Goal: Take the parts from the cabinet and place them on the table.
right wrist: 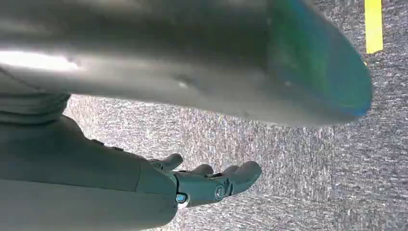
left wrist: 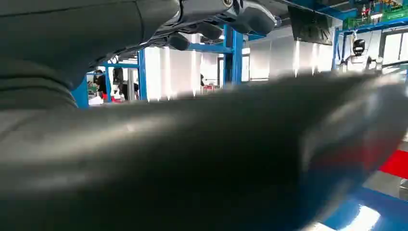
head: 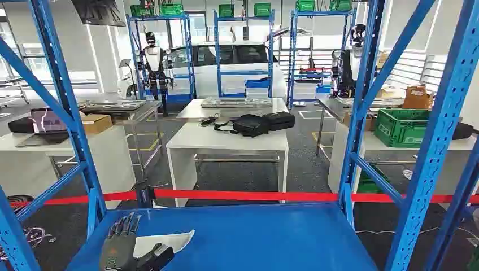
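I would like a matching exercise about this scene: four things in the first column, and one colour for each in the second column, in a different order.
Column one:
1. crate on the table at right
2. bag on the middle table
3. barrier tape
4. shelf under the left robot hand

Column two:
A. red
B. blue
C. green
D. black

Pairs: 1-C, 2-D, 3-A, 4-B
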